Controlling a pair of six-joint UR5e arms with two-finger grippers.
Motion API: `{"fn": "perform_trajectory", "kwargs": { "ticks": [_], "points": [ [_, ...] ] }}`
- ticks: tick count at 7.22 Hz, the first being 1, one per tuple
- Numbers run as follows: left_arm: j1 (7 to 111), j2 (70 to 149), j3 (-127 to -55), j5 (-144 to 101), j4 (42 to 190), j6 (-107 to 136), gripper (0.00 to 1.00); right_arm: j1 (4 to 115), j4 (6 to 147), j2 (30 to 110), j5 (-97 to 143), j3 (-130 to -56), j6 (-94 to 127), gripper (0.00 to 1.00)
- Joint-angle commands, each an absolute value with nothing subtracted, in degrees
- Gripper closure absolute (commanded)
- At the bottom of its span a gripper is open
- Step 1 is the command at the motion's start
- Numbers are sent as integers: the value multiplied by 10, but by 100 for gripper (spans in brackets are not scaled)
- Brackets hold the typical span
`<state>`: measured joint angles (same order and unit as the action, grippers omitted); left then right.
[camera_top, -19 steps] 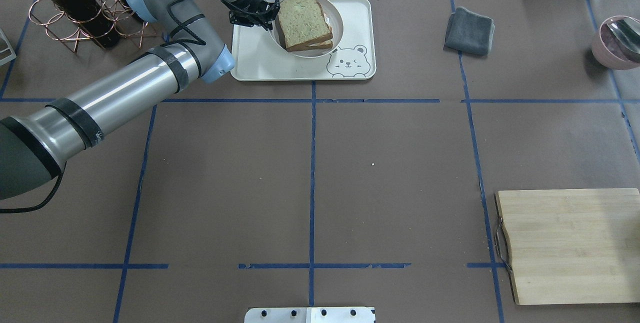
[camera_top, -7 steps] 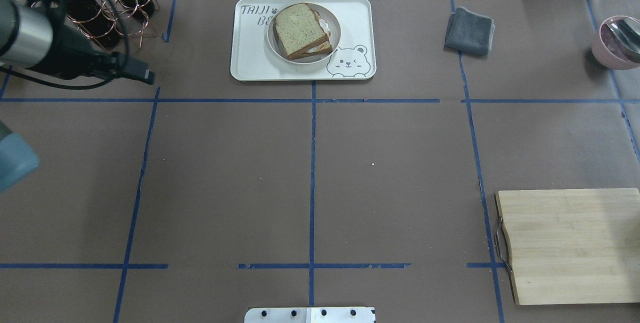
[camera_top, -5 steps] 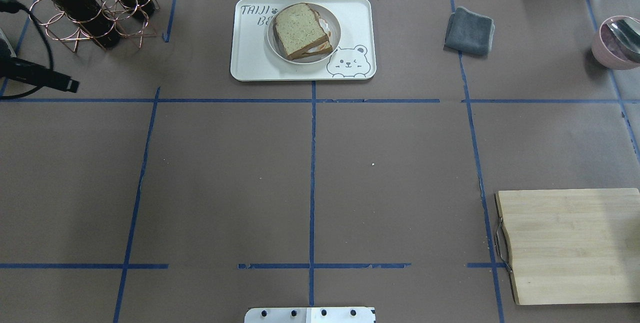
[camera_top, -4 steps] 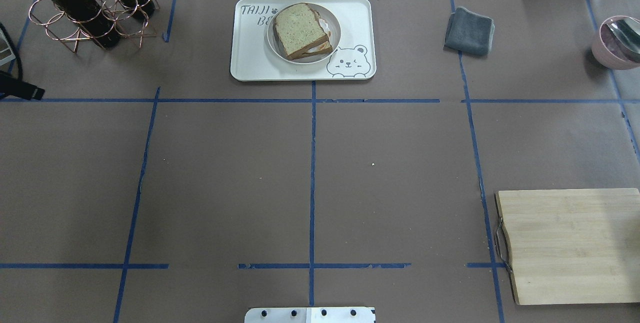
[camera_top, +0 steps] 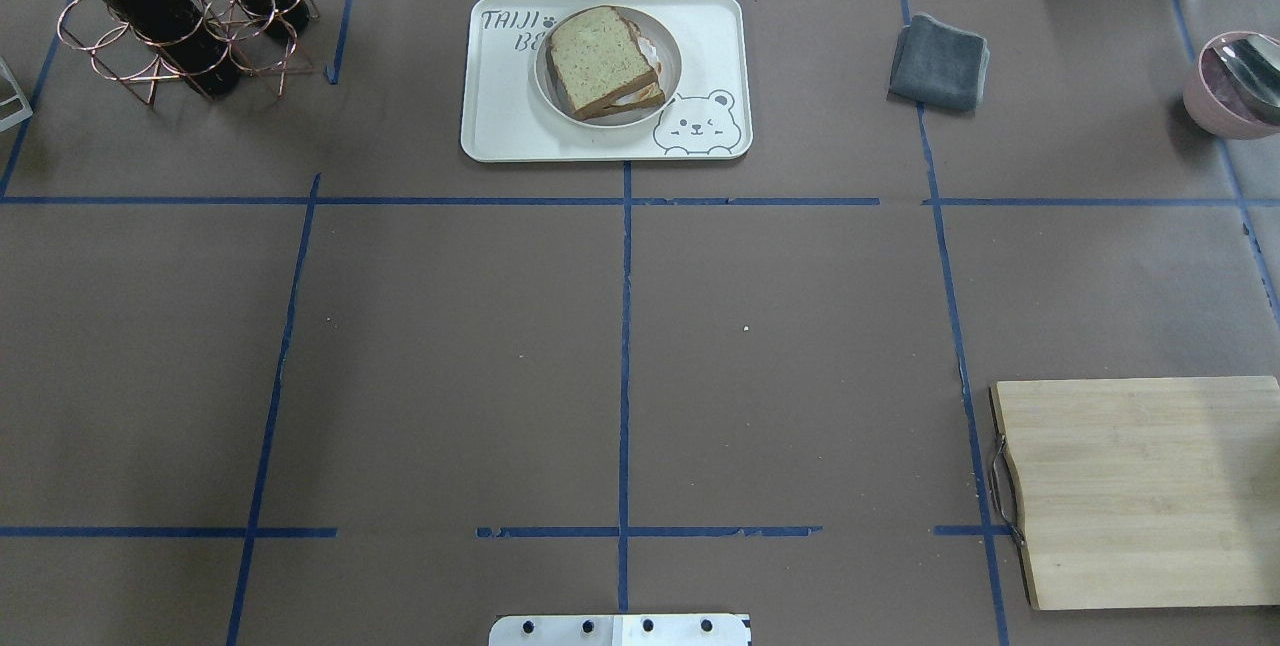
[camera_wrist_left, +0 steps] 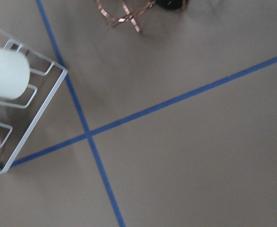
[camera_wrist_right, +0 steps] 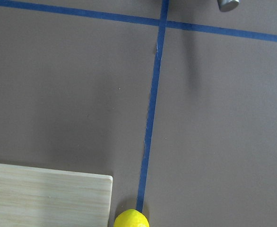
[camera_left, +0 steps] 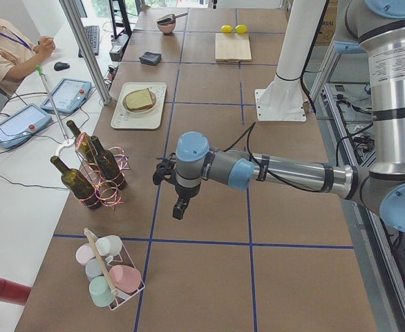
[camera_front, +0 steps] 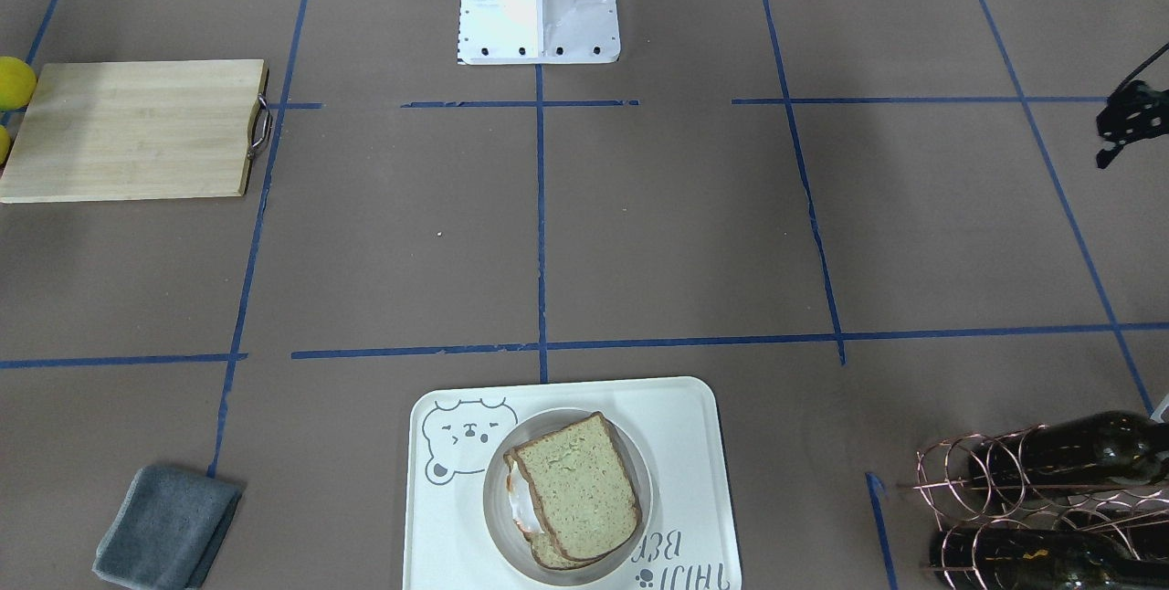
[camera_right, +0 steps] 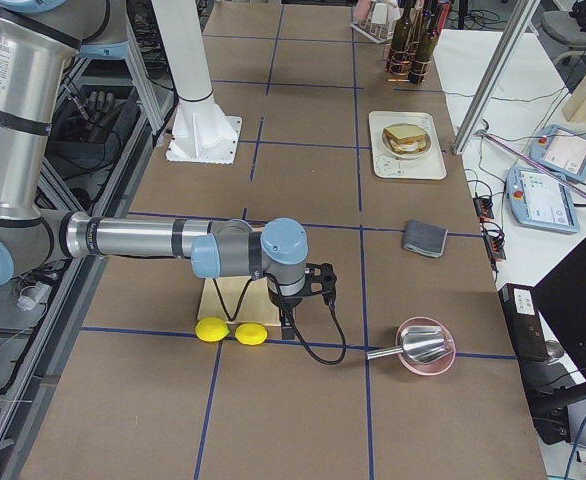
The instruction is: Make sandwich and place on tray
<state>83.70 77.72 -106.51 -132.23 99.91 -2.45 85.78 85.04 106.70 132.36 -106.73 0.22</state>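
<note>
The sandwich (camera_top: 603, 61), two bread slices with white egg showing at the edge, lies on a small round plate (camera_top: 672, 44) on the cream bear-face tray (camera_top: 500, 131). It also shows in the front-facing view (camera_front: 575, 489), on the tray (camera_front: 703, 444). Neither arm is in the overhead view. My left gripper (camera_left: 179, 209) hangs over bare table far from the tray, near the bottle rack; I cannot tell if it is open. My right gripper (camera_right: 288, 328) hangs by the wooden board and lemons; I cannot tell its state.
A copper rack with wine bottles (camera_top: 170, 16) stands at the far left. A grey cloth (camera_top: 940, 61), a pink bowl with a metal scoop (camera_top: 1230, 86) and a wooden board (camera_top: 1140, 491) are on the right. Lemons (camera_right: 229, 331) lie beside the board. A cup rack (camera_left: 109, 277) stands at the left end.
My left arm has pulled back from the plate's left rim, swung left and left the overhead view. The plate with the sandwich stays on the tray.
</note>
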Motion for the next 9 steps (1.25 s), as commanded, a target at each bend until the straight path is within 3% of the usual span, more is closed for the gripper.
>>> {"fn": "perform_trajectory", "kwargs": {
  "ticks": [1, 9],
  "points": [
    [852, 758, -1055, -1332, 979, -32, 0, 858, 832, 1067, 1325, -1066, -3, 0],
    [851, 768, -1047, -1324, 948, -30, 0, 858, 790, 1065, 1325, -1042, 6, 0]
  ]
}}
